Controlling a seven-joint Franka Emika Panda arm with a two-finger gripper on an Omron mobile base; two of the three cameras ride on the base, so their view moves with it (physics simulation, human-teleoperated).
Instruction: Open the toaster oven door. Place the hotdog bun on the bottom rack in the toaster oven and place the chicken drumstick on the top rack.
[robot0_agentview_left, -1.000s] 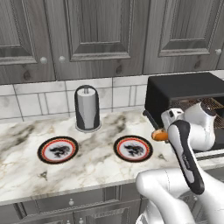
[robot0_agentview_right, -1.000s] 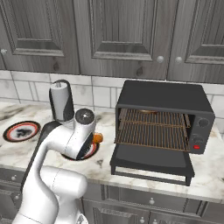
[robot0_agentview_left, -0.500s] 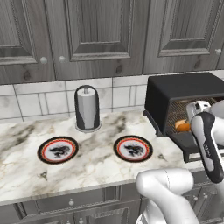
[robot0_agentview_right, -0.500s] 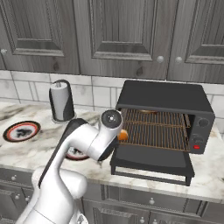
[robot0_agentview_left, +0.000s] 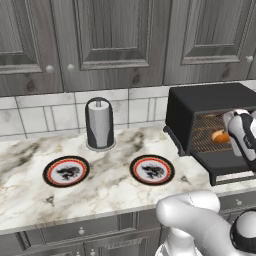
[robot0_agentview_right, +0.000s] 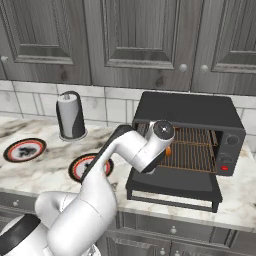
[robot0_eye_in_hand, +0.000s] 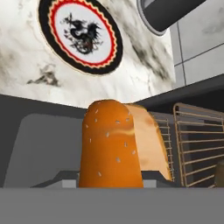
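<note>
Our claw (robot0_agentview_left: 226, 136) has carried the hotdog bun (robot0_eye_in_hand: 117, 144), still pinched in its fingers, away from the plates on the surface to the mouth of the toaster oven (robot0_agentview_right: 192, 112), just ahead, so racking it seems next.

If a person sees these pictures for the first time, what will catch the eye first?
The orange bun stands out: the tool holds it at the open front of the black oven, just above the lowered door, with the wire racks behind it. Next come the two red-rimmed plates on the marble counter and the dark towel holder at the tiled wall.
</note>
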